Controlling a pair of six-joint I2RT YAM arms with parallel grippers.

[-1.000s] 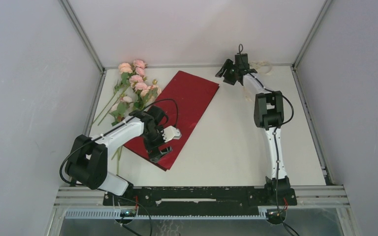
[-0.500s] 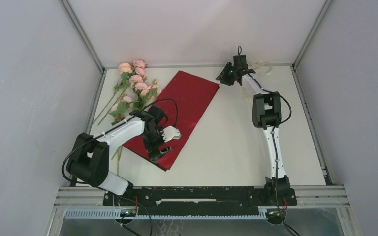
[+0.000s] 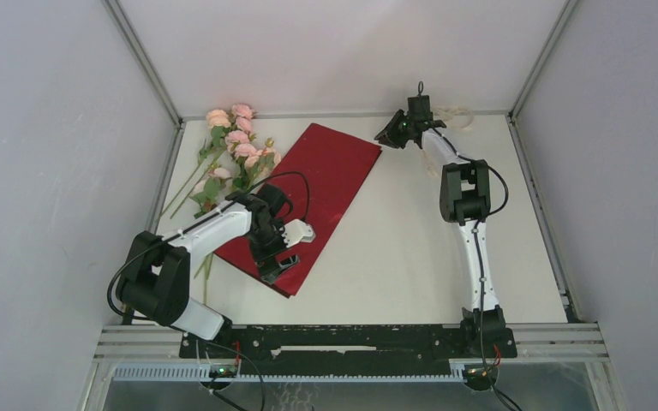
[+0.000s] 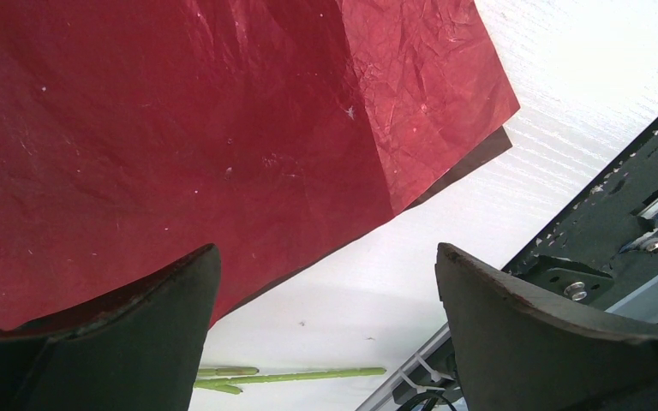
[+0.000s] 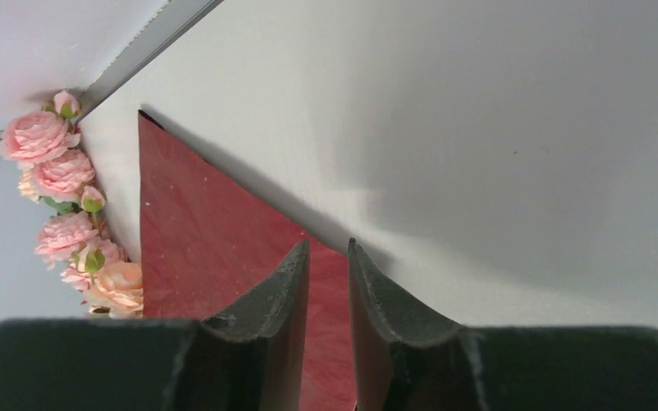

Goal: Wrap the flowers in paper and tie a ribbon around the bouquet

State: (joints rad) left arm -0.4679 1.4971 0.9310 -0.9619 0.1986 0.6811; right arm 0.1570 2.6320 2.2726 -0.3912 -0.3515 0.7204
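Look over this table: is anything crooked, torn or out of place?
Nothing is spilled or torn. The red paper lies askew across the table, and its near corner is crinkled with a sharp crease. The flowers lie loose along its left edge, in the far left corner.

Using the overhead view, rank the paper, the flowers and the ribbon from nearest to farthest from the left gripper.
1. the paper, directly beneath the left gripper.
2. the flowers, along the far left side.
3. the ribbon, in the far right corner.
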